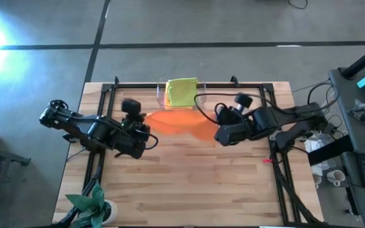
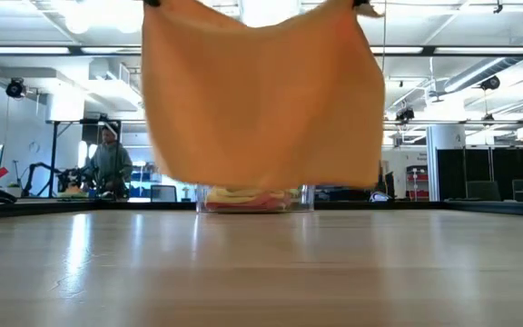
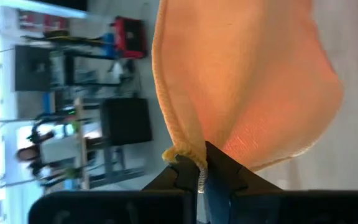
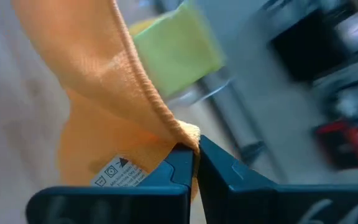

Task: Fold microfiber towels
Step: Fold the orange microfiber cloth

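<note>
Orange microfiber towel held aloft by two corners.

High view: soft square orange microfiber towel (image 1: 179,122) spans between left gripper (image 1: 149,134) at 9 o'clock and right gripper (image 1: 219,134) at 3 o'clock; bare wooden table (image 1: 189,183) toward 6 o'clock.
Low view: the towel's bottom hem hangs clear above the tabletop.
Wrist views: both jaws pinch hemmed corners.

The orange towel (image 1: 181,121) hangs stretched between the two arms and blocks the middle of the table (image 1: 189,183); behind it, the clear tray (image 2: 254,199) with the stacked towels (image 1: 181,92) sits at the middle of the far edge. The near half lies open, apart from a small plant (image 1: 92,206) at the near left corner.
</note>
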